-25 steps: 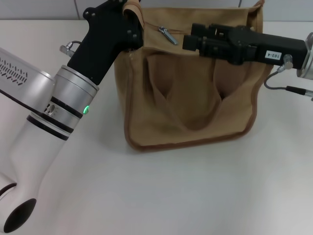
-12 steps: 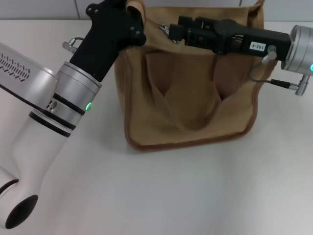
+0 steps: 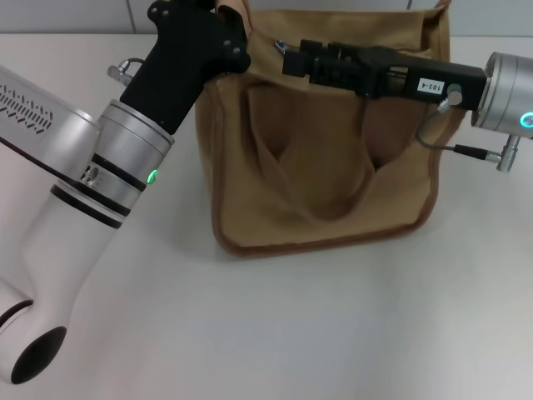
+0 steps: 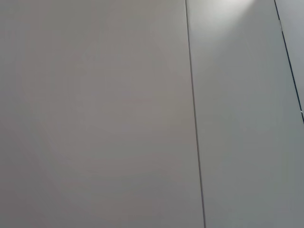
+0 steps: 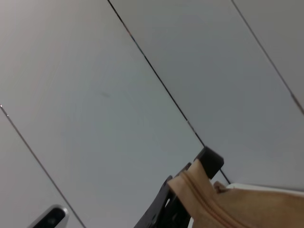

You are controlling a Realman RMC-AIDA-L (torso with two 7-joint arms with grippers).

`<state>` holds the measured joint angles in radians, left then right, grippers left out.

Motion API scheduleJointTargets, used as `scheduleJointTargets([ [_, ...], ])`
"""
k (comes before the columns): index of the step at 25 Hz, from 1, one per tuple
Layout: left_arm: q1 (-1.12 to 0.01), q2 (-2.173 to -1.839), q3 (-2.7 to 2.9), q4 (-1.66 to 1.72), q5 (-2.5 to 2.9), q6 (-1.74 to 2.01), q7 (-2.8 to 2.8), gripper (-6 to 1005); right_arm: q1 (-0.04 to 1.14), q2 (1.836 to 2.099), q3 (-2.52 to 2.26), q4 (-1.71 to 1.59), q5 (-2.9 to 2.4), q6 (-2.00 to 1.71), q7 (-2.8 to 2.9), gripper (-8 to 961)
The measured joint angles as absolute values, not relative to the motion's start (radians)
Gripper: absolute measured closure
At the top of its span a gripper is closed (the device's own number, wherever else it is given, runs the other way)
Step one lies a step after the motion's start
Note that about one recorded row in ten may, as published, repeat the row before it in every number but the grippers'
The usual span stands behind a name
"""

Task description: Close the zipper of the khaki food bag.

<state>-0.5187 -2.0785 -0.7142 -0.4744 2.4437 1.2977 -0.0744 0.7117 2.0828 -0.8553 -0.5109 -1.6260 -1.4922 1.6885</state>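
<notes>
Sliding leftward along the khaki food bag, my right gripper is now reaching the zipper pull just ahead of its fingertips; whether they're apart I cannot tell. My left gripper is clamping the bag's corner. Next I'm needing a firm pinch on the tab.

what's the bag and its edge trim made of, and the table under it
The khaki food bag looks like matte woven canvas: it sags and creases softly. Its darker brown edge piping seems to be fabric tape. The table looks like smooth white laminate, though the exact material is unclear.
</notes>
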Motion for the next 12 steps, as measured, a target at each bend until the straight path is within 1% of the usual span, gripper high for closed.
scheduleJointTargets([
  [12,-0.525,-2.080,-0.710,-0.478,2.442,1.288,-0.075,979,0.736,2.083,-0.927,-0.491,-1.618,-1.516,1.725,265],
])
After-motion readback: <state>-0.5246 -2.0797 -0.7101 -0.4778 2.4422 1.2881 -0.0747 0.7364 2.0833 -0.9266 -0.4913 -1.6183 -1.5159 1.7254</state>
